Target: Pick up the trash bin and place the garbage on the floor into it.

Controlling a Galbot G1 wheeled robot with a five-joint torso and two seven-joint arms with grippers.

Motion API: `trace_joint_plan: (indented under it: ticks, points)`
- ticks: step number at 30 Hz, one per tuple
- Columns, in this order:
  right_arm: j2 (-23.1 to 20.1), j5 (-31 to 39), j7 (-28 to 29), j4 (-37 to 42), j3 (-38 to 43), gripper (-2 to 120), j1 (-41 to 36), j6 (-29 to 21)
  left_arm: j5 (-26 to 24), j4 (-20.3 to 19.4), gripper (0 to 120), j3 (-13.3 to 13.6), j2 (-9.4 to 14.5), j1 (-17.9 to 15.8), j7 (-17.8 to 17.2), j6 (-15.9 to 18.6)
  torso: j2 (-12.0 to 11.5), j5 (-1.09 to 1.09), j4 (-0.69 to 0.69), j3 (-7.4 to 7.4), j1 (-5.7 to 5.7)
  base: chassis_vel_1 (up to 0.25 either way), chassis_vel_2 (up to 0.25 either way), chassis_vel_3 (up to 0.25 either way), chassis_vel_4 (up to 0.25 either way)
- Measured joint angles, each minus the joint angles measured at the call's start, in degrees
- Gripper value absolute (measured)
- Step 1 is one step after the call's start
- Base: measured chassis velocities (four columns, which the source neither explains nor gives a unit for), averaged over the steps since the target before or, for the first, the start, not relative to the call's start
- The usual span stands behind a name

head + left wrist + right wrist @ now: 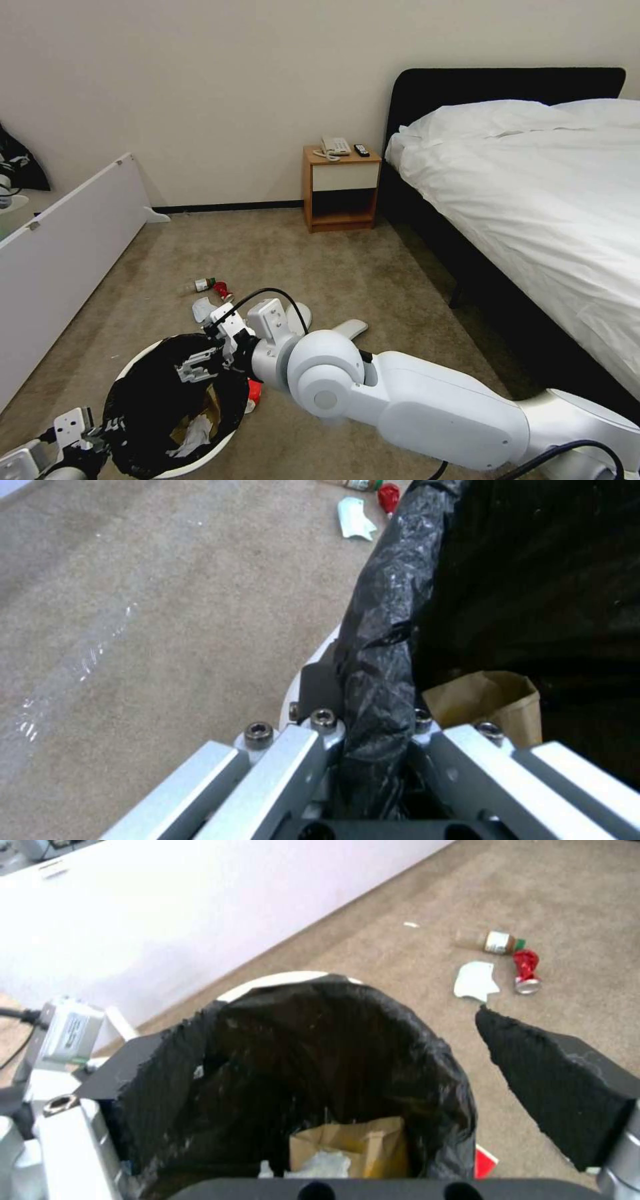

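Observation:
The trash bin (143,467), white with a black bag over its rim, stands on the carpet at my lower left. My left gripper (370,715) is shut on its rim. My right gripper (200,360) hangs open over the bin's mouth (320,1050) with nothing between its fingers. Inside the bin lie a brown paper bag (360,1147) and crumpled white paper (193,433). On the floor beyond the bin lie a clear bottle (199,285), a crushed red can (222,291) and a white mask (202,309). A red-white carton (254,396) touches the bin's side. Two white slippers (349,328) lie behind my right arm.
A bed (533,200) with a black frame runs along the right. A wooden nightstand (341,190) with a phone stands against the far wall. A long white panel (60,260) lines the left side. Open carpet (320,267) stretches between them.

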Motion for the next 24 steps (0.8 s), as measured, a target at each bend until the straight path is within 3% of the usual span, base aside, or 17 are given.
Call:
trace_joint_plan:
  ticks: [10, 13, 15, 16, 18, 24]
  points:
    - [1.16, -3.23, -1.6, -0.56, 2.52, 100, -0.46, 2.9, 0.21, 0.43, 2, 0.16, -0.04, -0.05, 0.03, 0.0, 0.0, 0.0, 0.01, 0.0, 0.0, 0.0, 0.0, 0.0, 0.0]
    - [0.2, -5.56, -3.59, 0.48, 5.3, 100, -1.05, 5.96, 0.2, 0.57, 2, -0.01, 0.07, -0.22, 0.04, 0.0, 0.0, 0.0, 0.01, 0.0, 0.0, 0.0, 0.0, 0.0, 0.0]
    - [-1.62, -9.59, -7.18, 1.04, 8.78, 100, -2.53, 11.41, 0.14, 0.57, 2, -0.45, 0.15, -0.35, 0.06, 0.0, 0.0, 0.0, 0.01, 0.0, 0.0, 0.0, 0.0, 0.0, 0.0]
    - [-1.62, -9.59, -7.18, 1.04, 8.78, 100, -2.53, 11.41, 0.14, 0.57, 2, -0.45, 0.15, -0.35, 0.06, 0.0, 0.0, 0.0, 0.01, 0.0, 0.0, 0.0, 0.0, 0.0, 0.0]
    - [-4.21, -13.23, -11.72, 1.58, 14.64, 100, -5.19, 18.3, 0.11, 0.35, 2, -1.12, 0.19, -0.25, 0.08, 0.0, 0.0, 0.01, 0.0, 0.0, 0.0, 0.0, 0.0, 0.0, 0.0]
    - [-6.72, -15.44, -16.1, 2.05, 23.06, 100, -8.15, 25.25, 0.08, 0.1, 2, -2.18, 0.11, -0.13, 0.09, -0.01, 0.0, 0.01, 0.01, 0.0, 0.0, 0.0, 0.0, 0.0, 0.0]
